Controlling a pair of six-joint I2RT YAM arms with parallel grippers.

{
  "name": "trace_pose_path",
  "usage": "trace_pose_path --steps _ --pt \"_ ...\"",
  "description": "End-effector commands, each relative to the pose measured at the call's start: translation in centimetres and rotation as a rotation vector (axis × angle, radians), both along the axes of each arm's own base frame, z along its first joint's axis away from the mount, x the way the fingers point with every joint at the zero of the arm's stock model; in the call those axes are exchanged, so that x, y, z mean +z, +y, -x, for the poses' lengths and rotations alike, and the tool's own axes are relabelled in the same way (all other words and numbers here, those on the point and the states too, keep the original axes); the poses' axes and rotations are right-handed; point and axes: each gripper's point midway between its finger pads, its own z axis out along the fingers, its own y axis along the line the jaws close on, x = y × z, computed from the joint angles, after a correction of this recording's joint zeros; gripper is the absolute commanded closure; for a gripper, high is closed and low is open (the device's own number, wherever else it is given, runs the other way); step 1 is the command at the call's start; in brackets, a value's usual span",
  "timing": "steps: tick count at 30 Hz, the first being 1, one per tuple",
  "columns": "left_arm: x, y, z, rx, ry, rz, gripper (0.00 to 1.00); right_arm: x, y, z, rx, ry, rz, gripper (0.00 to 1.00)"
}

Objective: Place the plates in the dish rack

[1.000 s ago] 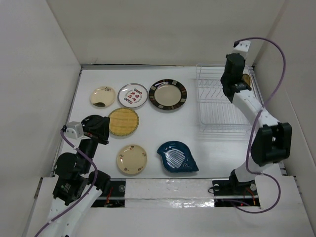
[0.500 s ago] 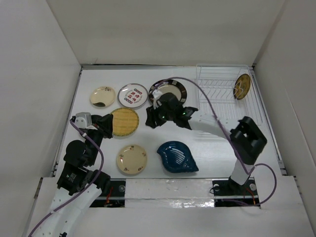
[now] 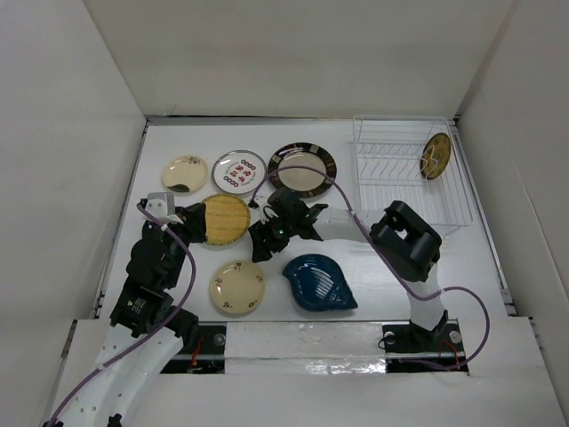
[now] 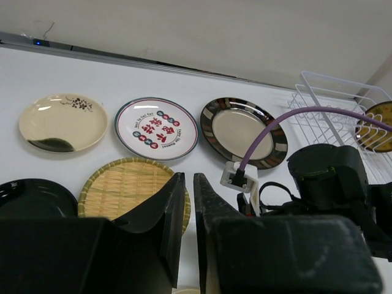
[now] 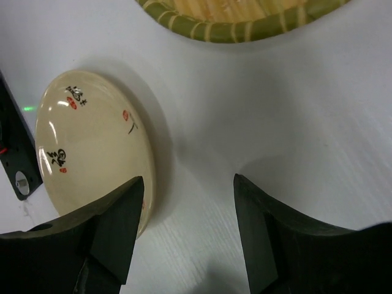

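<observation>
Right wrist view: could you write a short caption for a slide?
Open right gripper beside the cream plate; woven yellow plate at top edge.

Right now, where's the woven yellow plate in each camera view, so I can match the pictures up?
Top external: woven yellow plate, left of centre.
Left wrist: lower left, just beyond the left gripper.
Right wrist: only its rim, along the top edge.
Landmark: the near cream plate neighbours it in the top and right wrist views.
</observation>
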Motion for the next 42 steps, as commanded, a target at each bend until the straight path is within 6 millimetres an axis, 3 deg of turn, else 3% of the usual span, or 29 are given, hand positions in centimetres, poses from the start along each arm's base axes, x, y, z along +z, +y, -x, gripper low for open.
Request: trace_pose_path --steps 1,8,10,11,14,16,19,20,23,24,26,27,28,29,30,31,33,36,40,42 --pt "1.8 0.2 -0.1 0.008 -0.061 0.013 0.91 0.0 2.1 2.7 0.093 0.058 -0.049 0.35" --pt "2.5 0.3 0.4 -0.002 -0.088 0.023 0.91 -1.4 3.2 4.8 0.133 0.127 -0.036 0.50" --pt "3.1 0.4 1.0 -0.006 -0.116 0.037 0.91 -1.9 3.3 4.9 0.126 0.155 -0.033 0.66" --pt "3.4 0.4 1.1 -0.009 -0.126 0.041 0.91 -2.0 3.4 5.0 0.124 0.161 -0.035 0.80" --pt "4.1 0.5 1.8 -0.022 -0.158 0.056 0.91 -1.6 3.7 4.8 0.101 0.169 -0.046 1.00" --pt "4.8 0.5 2.4 -0.034 -0.186 0.068 0.91 -0.4 3.9 4.4 0.085 0.152 -0.063 1.00" --pt "5.4 0.6 3.2 -0.045 -0.216 0.083 0.91 4.8 3.8 2.8 0.058 0.072 -0.143 1.00" --pt "5.6 0.7 3.4 -0.048 -0.224 0.089 0.91 8.6 3.4 1.7 0.034 0.012 -0.201 1.00" --pt "6.2 0.7 4.2 -0.061 -0.255 0.105 0.91 13.8 -1.0 -5.4 -0.200 -0.129 -0.240 1.00" --pt "6.3 0.6 4.4 -0.071 -0.261 0.107 0.90 17.9 -3.4 -7.4 -0.294 -0.209 -0.288 1.00" --pt "6.7 0.7 4.9 -0.081 -0.280 0.115 0.90 20.6 -11.7 -14.9 -0.647 -0.332 -0.255 1.00" --pt "6.8 0.5 5.1 -0.092 -0.283 0.118 0.90 22.2 -15.0 -16.8 -0.761 -0.377 -0.251 1.00" --pt "6.8 0.5 5.2 -0.096 -0.287 0.119 0.90 25.0 -18.8 -18.0 -0.885 -0.457 -0.262 1.00" --pt "7.1 0.6 5.6 -0.100 -0.300 0.126 0.90 26.3 -25.9 -20.9 -1.152 -0.574 -0.189 1.00" --pt "7.2 0.6 5.7 -0.103 -0.304 0.126 0.90 27.6 -29.3 -21.6 -1.257 -0.641 -0.173 1.00" --pt "7.4 0.8 6.0 -0.102 -0.315 0.132 0.90 29.7 -35.0 -22.2 -1.437 -0.783 -0.107 1.00" --pt "7.5 1.1 6.3 -0.091 -0.323 0.137 0.90 31.5 -40.6 -22.5 -1.613 -0.917 -0.025 1.00" --pt "7.8 1.3 6.8 -0.091 -0.338 0.152 0.90 32.3 -47.2 -22.5 -1.772 -1.049 0.218 1.00" --pt "8.0 1.1 7.2 -0.106 -0.347 0.161 0.90 33.5 -51.1 -23.3 -1.769 -1.173 0.494 1.00" --pt "8.0 1.1 7.2 -0.109 -0.347 0.160 0.90 32.7 -51.8 -24.6 -1.735 -1.183 0.588 1.00"
